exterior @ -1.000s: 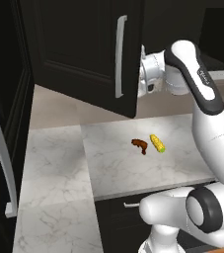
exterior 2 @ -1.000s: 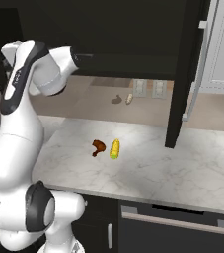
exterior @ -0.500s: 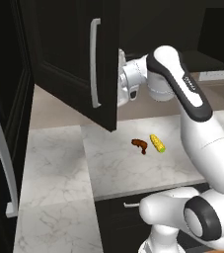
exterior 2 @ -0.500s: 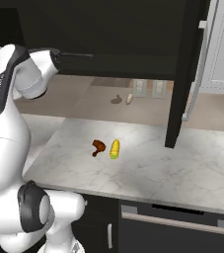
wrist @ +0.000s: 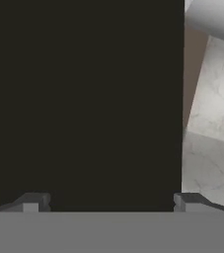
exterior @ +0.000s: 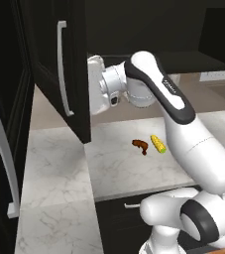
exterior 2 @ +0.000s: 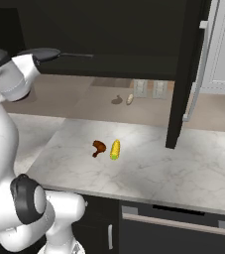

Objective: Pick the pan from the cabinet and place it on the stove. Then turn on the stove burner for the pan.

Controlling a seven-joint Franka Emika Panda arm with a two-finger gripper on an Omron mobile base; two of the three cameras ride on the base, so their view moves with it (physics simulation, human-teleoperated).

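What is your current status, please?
Tool open, empty, pushing against cabinet door. Pan on cabinet shelf. Door not between tool and pan.

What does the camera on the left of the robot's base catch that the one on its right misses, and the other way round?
The left base view alone shows the cabinet's left door swung open with its long silver handle, the hand pressed behind its edge. The right base view alone shows the pan on the cabinet shelf, handle pointing right, plus the right door, the wall sockets and a lower drawer front. Both show the white arm, the marble counter, the corn cob and the brown drumstick.
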